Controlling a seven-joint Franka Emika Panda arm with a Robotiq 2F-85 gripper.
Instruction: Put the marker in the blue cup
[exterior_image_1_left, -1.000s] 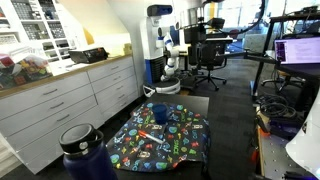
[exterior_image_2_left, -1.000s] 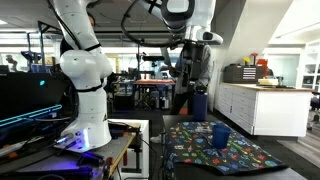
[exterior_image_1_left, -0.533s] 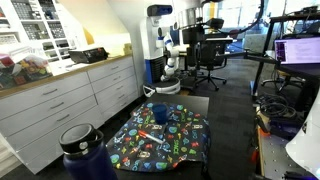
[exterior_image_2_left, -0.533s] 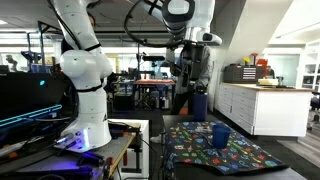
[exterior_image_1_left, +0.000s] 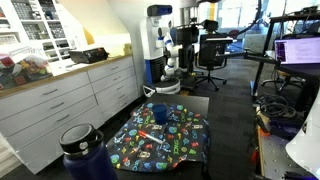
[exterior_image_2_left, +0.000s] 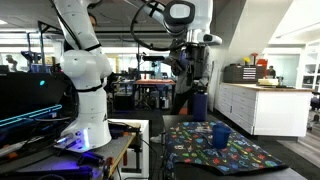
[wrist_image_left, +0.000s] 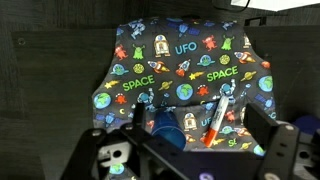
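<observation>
The wrist view looks down on a space-print cloth (wrist_image_left: 180, 60). The small dark-blue cup (wrist_image_left: 167, 128) stands upright on it. The marker (wrist_image_left: 216, 120), white with a red end, lies on the cloth just right of the cup, apart from it. My gripper (wrist_image_left: 196, 135) is open and empty, its dark fingers framing cup and marker from well above. In an exterior view the gripper (exterior_image_2_left: 192, 72) hangs high over the table, and the cup (exterior_image_2_left: 221, 134) sits on the cloth below. The cup also shows in an exterior view (exterior_image_1_left: 160, 113). The marker can be made out in an exterior view.
A large dark navy bottle with a lid (exterior_image_1_left: 85, 155) stands at the table's end and shows in both exterior views (exterior_image_2_left: 199, 103). White cabinets with a wooden counter (exterior_image_1_left: 60, 95) run along one side. A desk with monitors (exterior_image_1_left: 295, 50) stands on the other side.
The upper part of the arm has shifted slightly. The gripper stays high above the cloth. Cup and marker have not moved.
</observation>
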